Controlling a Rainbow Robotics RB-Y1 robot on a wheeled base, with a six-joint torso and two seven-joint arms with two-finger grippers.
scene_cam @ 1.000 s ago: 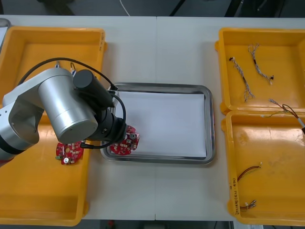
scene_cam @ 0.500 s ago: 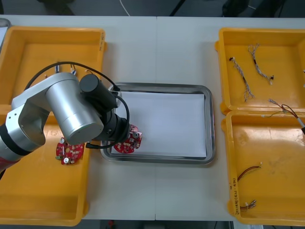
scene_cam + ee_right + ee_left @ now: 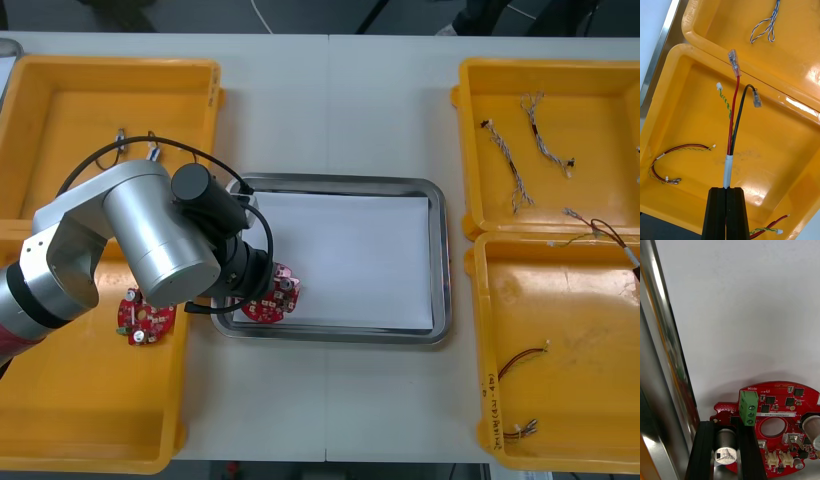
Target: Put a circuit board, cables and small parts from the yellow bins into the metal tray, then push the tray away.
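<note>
My left arm (image 3: 160, 235) reaches over the front left corner of the metal tray (image 3: 438, 250). My left gripper (image 3: 727, 424) has its fingers around a silver cylinder standing on a round red circuit board (image 3: 784, 408). The board (image 3: 270, 300) lies low over the tray's white inside, close to its shiny left rim (image 3: 662, 371). My right gripper (image 3: 727, 189) is shut on a red and black cable (image 3: 732, 131) with a white sleeve. It holds the cable above the right near yellow bin (image 3: 681, 112).
A second circuit board (image 3: 143, 317) lies in the left near bin. Small metal parts (image 3: 135, 140) sit in the left far bin. Blue and white cables (image 3: 520, 165) lie in the right far bin, and red and yellow cables (image 3: 522, 358) in the right near bin.
My left arm has carried the circuit board a little to the right, from over the tray's left rim to further inside the tray.
</note>
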